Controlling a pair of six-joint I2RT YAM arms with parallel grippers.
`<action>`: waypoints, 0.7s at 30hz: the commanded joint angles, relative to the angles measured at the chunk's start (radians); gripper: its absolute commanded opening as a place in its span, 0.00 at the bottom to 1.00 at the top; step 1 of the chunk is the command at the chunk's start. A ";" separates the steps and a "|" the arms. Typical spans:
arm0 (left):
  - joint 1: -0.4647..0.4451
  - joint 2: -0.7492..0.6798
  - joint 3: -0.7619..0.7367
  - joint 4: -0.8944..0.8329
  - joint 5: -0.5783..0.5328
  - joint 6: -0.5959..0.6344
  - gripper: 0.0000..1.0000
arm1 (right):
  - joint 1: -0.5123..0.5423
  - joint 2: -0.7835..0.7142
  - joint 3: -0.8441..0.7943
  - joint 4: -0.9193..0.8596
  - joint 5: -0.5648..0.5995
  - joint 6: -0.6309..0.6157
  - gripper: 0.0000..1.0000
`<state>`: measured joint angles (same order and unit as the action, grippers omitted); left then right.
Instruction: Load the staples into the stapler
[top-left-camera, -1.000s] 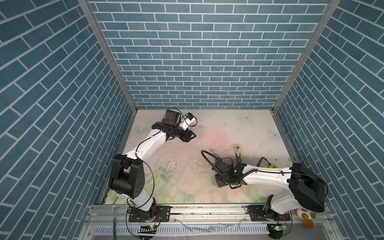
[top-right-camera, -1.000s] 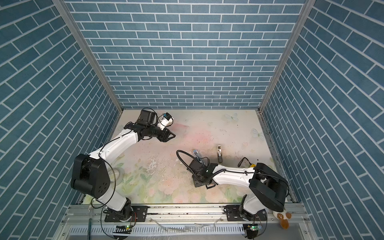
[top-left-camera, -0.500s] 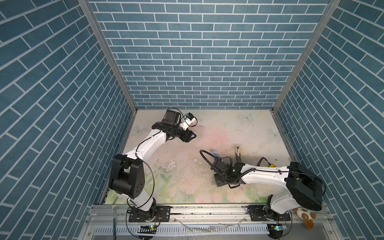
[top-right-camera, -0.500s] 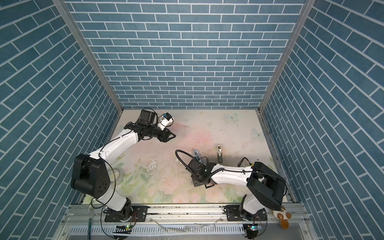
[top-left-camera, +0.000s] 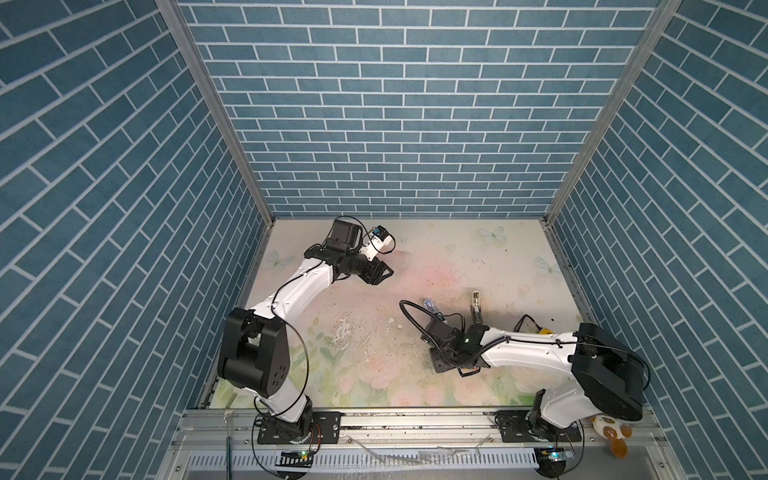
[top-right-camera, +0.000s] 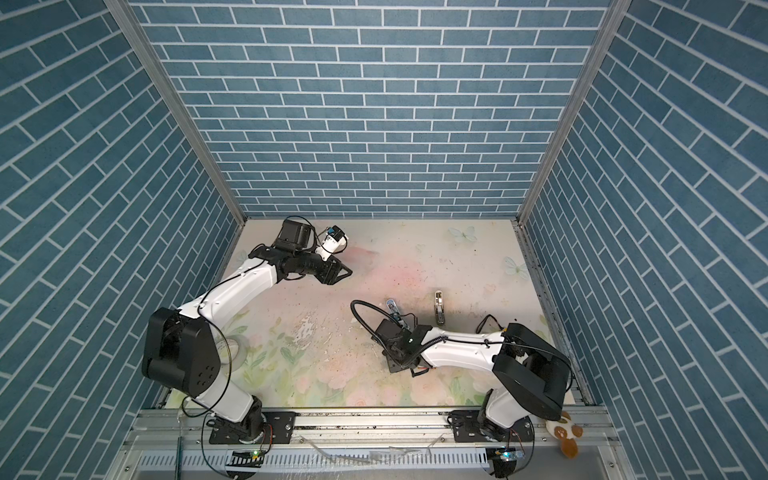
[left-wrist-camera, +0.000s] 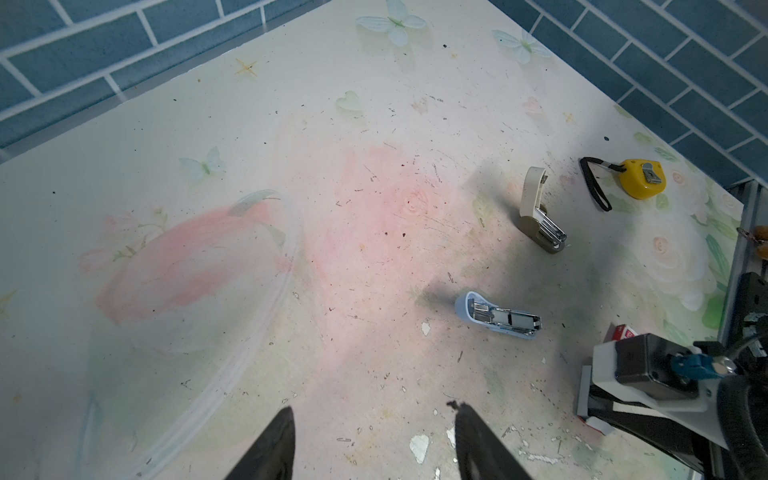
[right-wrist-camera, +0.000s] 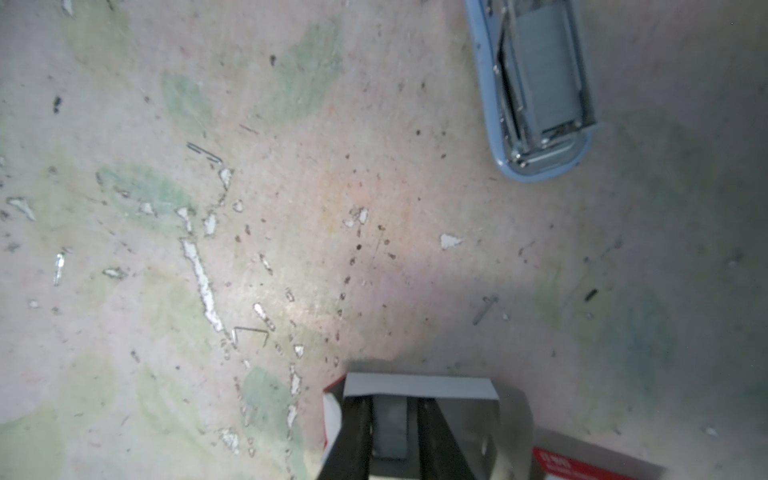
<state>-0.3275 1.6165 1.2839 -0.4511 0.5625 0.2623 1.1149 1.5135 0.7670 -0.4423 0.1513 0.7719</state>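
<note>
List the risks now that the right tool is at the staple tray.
The right tool straddles a staple strip inside the pale tray; a weak pinch may drop or snap it. The tray may lift along with the strip. The blue stapler lies unheld, the left tool open and far off; pressing staples in may push it away.

stapler (top-left-camera: 430, 308): mid-table, left of second stapler (top-left-camera: 476, 307)
tape measure (left-wrist-camera: 642, 178): right of both
tray (right-wrist-camera: 415, 384): in front of stapler, under right gripper (right-wrist-camera: 392, 432)
staples (right-wrist-camera: 388, 424): in tray, between its fingers
left gripper (left-wrist-camera: 372, 411): far left, well apart
</note>
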 joint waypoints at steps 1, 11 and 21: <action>-0.005 0.002 -0.011 -0.004 0.004 0.005 0.63 | 0.006 0.000 0.032 -0.032 0.034 0.023 0.24; -0.005 -0.002 -0.015 -0.001 0.005 0.003 0.63 | 0.007 0.030 0.038 -0.018 0.033 0.020 0.25; -0.007 0.000 -0.015 0.001 0.005 0.004 0.62 | 0.006 0.051 0.034 -0.003 0.028 0.020 0.22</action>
<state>-0.3283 1.6165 1.2778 -0.4507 0.5625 0.2619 1.1149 1.5429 0.7830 -0.4374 0.1638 0.7712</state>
